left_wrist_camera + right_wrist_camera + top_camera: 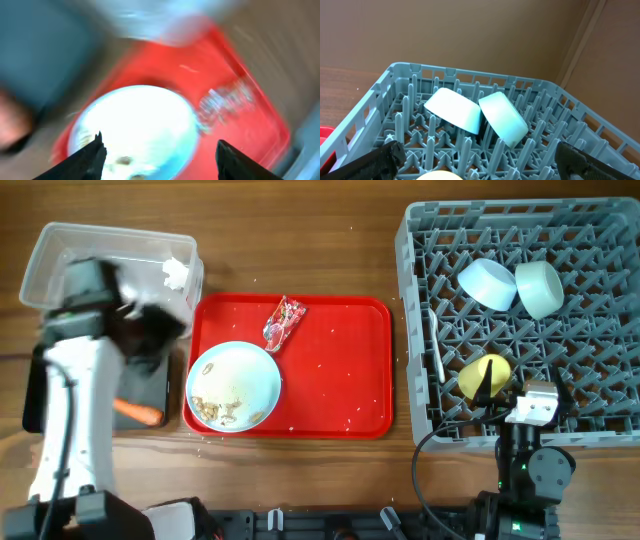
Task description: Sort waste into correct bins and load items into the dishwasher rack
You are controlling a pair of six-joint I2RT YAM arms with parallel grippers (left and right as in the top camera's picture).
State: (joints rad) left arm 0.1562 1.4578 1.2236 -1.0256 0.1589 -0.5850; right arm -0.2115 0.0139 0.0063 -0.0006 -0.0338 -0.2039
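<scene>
The left gripper (pixel 160 142) has its fingers spread with nothing between them. The pale blue plate (pixel 140 120) lies on the red tray (pixel 225 55) directly under the gap, with beige scraps (pixel 122 161) by its near rim and the crumpled wrapper (pixel 225 102) just outside one fingertip. The plate looks stiff and slick, so its rim is probably the place to pinch, kept level lest the loose scraps slide. The right gripper (pixel 477 150) also has its fingers apart, with the yellow-green cup (pixel 437 176) low between them in the rack (pixel 395 70).
</scene>
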